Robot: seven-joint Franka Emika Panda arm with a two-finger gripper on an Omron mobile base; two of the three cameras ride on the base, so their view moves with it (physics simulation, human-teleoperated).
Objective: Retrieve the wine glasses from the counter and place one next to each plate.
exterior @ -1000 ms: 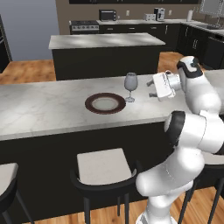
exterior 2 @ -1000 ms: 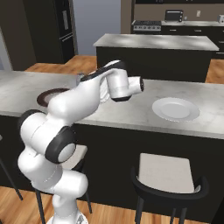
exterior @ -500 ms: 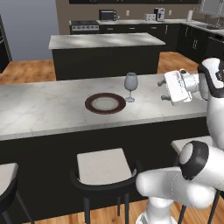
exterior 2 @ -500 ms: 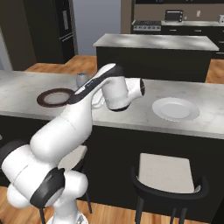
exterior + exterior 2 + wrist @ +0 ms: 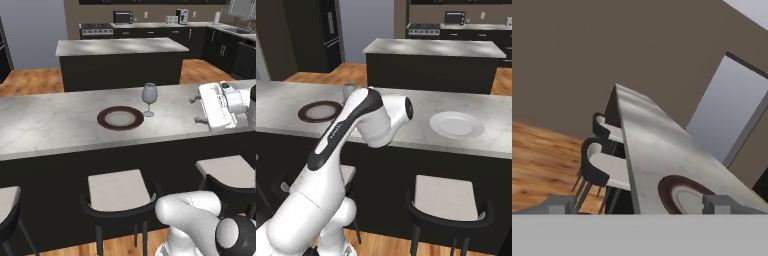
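Presently: one wine glass [image 5: 149, 98] beside brown-rimmed plate [image 5: 120, 118] mid-bench [image 5: 45, 125]; white plate [image 5: 456, 124] apart; gripper [image 5: 196, 109] released, empty.

The grey table [image 5: 50, 125] carries 2 plates: a brown-rimmed plate [image 5: 120, 118] with a wine glass [image 5: 149, 98] just beside it, and a white plate [image 5: 456, 124].

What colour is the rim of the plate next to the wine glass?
Dark brown rim, pale centre, on the plate beside the wine glass; clearest in the left base view.

Warm wooden plank floor [image 5: 30, 80], brown wall [image 5: 612, 45], a dark-fronted island bench with pale stone top [image 5: 120, 47], black cushioned stools [image 5: 448, 200].
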